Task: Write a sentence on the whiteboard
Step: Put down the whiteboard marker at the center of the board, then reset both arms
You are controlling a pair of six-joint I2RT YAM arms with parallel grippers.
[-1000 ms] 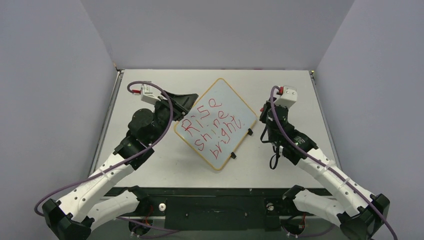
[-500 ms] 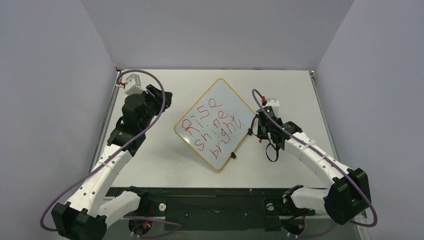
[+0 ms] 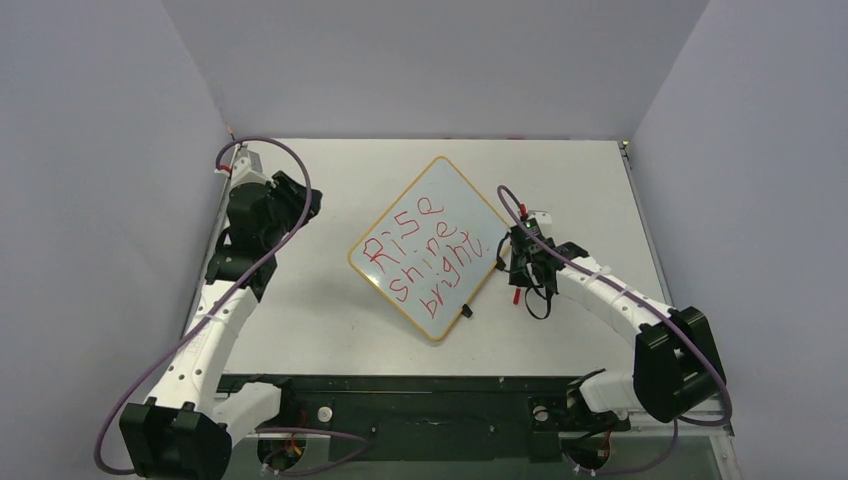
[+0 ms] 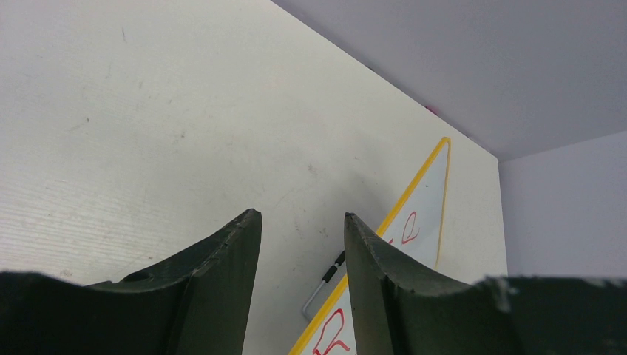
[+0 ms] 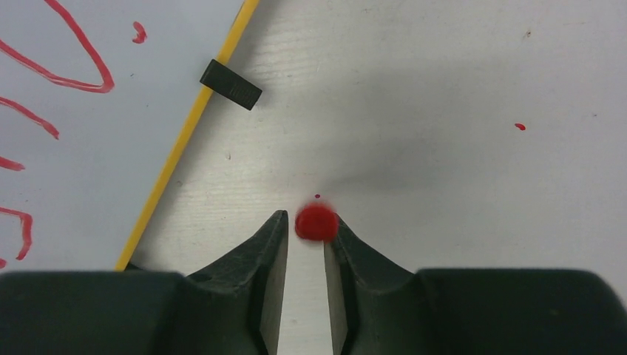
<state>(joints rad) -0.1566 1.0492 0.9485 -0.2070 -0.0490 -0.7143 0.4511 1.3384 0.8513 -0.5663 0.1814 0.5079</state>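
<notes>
1. The whiteboard [image 3: 432, 248] lies flat in the middle of the bench [image 3: 320, 330], turned like a diamond. Red words on it read "Rise shine bright."
2. The right tool [image 5: 304, 219] hangs just beside the whiteboard's right edge, close to one black clip [image 5: 231, 85]. It is pinching a red pen [image 5: 316, 223]. The pen's red end points down at the bare bench, not at the whiteboard.
3. I think the pen is held off the whiteboard so it makes no extra marks. The sentence looks finished to me.
4. The left tool [image 4: 299, 218] is well to the left of the whiteboard. Its two fingers are spread apart and nothing is in them.
5. I guess it sits out there so it does not cover the words or bump the whiteboard.
6. A tiny red spot [image 5: 520, 126] shows on the bench to the right of the whiteboard. So the pen could leave more marks if it touches down.
</notes>
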